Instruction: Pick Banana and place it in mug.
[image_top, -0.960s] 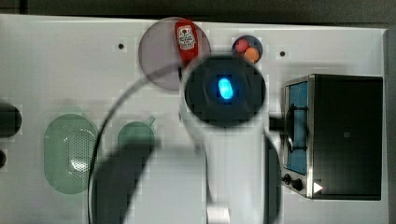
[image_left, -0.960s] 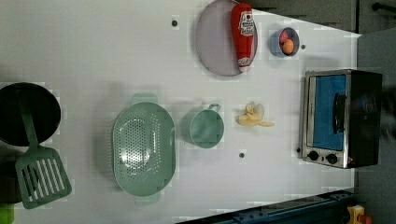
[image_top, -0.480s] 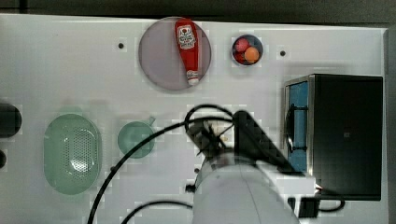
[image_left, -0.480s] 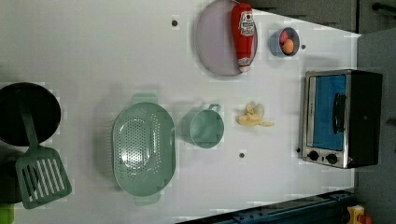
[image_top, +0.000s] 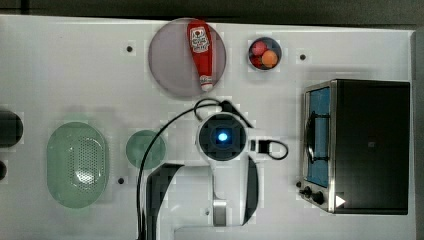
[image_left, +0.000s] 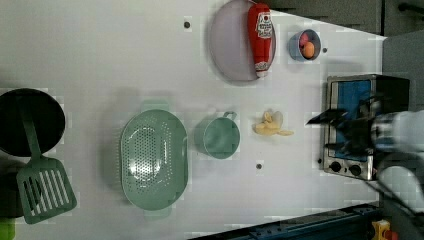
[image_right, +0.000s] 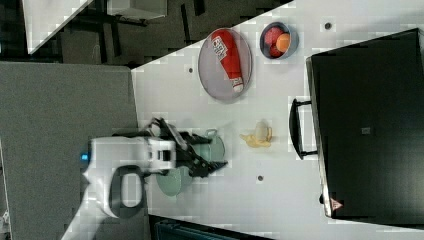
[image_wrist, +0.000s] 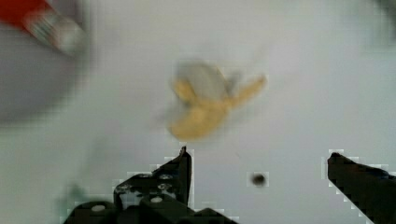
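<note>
A: Wrist view: the banana (image_wrist: 205, 107) is seen lying on the white surface (image_wrist: 303, 70), ahead of the tool (image_wrist: 259, 163). The tool's two dark tips are spread wide apart and nothing is held between them.

B: Where is the banana seen in the left view?

A: It (image_left: 271, 125) is seen lying flat, between the mug (image_left: 220, 137) and the toaster oven (image_left: 357, 125). The mug is near it but is not touched by it. Nothing is seen inside the mug.

B: How should the pick be done well?

A: The tool should likely be brought right over the banana first, because it is not yet lined up. The thick yellow middle should be caught, not the thin end or the pale peel. The tips should be set across the narrow way, so the banana is not pushed along the surface. The banana is small and curved, so a slow squeeze would be best.

B: Can any writing be read?

A: A white label is seen on the red ketchup bottle (image_top: 200, 50), which lies on the grey plate (image_top: 170, 65). Its words cannot be read. No writing can be made out on the oven.
</note>
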